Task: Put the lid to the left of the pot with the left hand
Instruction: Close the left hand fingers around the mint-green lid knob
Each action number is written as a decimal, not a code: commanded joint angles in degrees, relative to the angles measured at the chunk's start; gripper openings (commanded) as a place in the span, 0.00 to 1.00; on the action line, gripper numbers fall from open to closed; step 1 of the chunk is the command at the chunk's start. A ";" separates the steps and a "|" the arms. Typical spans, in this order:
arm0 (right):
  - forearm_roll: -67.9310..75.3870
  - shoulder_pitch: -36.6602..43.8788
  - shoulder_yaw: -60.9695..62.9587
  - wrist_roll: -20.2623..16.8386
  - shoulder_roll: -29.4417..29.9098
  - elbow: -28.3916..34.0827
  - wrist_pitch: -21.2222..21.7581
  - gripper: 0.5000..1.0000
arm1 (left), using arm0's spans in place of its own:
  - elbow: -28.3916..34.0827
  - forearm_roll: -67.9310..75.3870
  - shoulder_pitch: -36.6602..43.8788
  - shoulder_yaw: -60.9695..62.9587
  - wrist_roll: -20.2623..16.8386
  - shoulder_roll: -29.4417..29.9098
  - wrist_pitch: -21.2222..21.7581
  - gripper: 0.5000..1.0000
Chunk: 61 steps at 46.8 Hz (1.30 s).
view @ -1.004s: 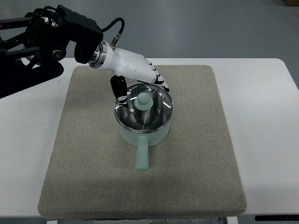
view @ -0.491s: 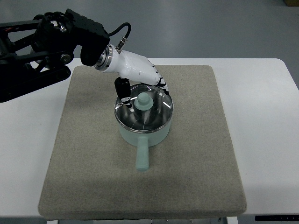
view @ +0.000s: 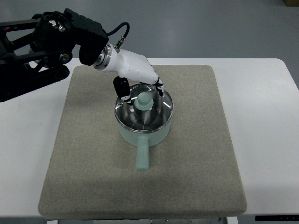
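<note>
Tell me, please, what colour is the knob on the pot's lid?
Pale mint green, matching the pot body and handle; the knob shows clearly in the top view.

No text, label, brand, number or sign can be read anywhere in the top view. The pale green pot (view: 143, 133) with its glass lid (view: 143, 111), the grey felt mat (view: 196, 154) and the white table (view: 266, 140) carry no legible print.

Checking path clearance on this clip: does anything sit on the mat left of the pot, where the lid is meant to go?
Nothing visible does. The mat left of the pot is bare. The lid is on the pot, the left hand at its knob.
</note>
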 commanded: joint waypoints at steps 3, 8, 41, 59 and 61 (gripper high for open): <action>0.00 0.00 0.00 0.00 0.00 0.00 0.00 0.85 | -0.01 -0.01 0.08 -0.01 0.00 0.09 0.00 0.67; 0.00 0.00 0.00 0.00 0.00 0.00 0.00 0.85 | -0.09 -0.01 0.08 -0.01 0.00 0.09 0.00 0.67; 0.00 0.00 0.00 0.00 0.00 0.00 0.00 0.85 | -0.27 0.08 1.32 -0.01 0.00 0.18 0.00 0.26; 0.00 0.00 0.00 0.00 0.00 0.00 0.00 0.85 | -0.27 0.43 1.40 -0.01 0.00 0.27 0.00 0.00; 0.00 0.00 0.00 0.00 0.00 0.00 0.00 0.85 | -0.27 0.35 1.40 -0.01 0.09 0.27 0.00 0.00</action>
